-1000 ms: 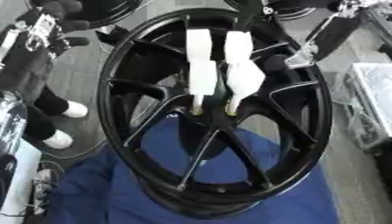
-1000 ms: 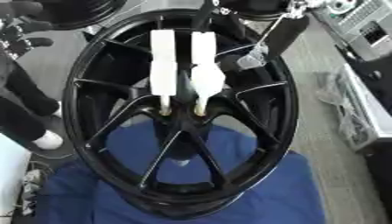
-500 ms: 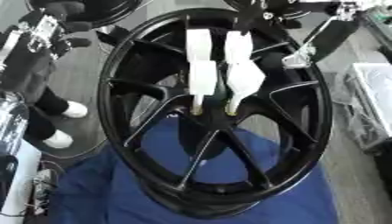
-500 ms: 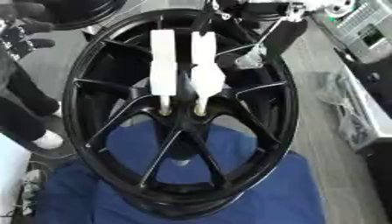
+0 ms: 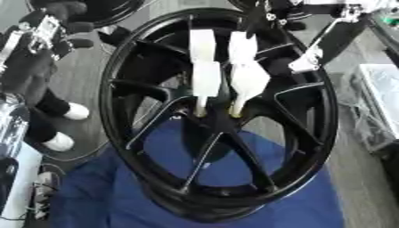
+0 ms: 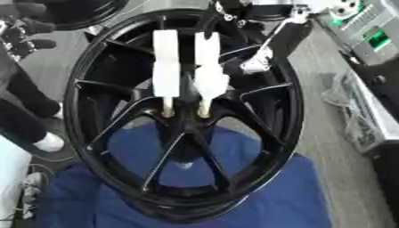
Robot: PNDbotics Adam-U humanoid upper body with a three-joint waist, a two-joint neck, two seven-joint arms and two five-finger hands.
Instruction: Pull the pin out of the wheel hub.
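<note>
The right hand (image 6: 234,12) comes in from the top right corner, dark against the dark rim, and sits just above the upper ends of the two white pins; whether it is clenched, released or grasping anything cannot be told here; the left hand (image 5: 48,32) hangs off at the upper left, outside the rim, well apart from the work, and its state cannot be told either. So the right hand looks the nearer one, and that is the one to watch; the left pin (image 5: 204,71) and the right pin (image 5: 246,73) stand side by side in the hub (image 5: 214,120) at the middle of the black wheel (image 5: 315,133), their long axes running from the hub up towards the right hand, pale tips sunk in the hub and broad white handles pointing at that hand; the pull would probably go along that line, up the view and away from the hub. The wheel rests on a blue cloth (image 5: 93,196); grey floor all round, another dark wheel (image 5: 105,9) at the top left, and a box with green lights (image 6: 366,31) to the right.
</note>
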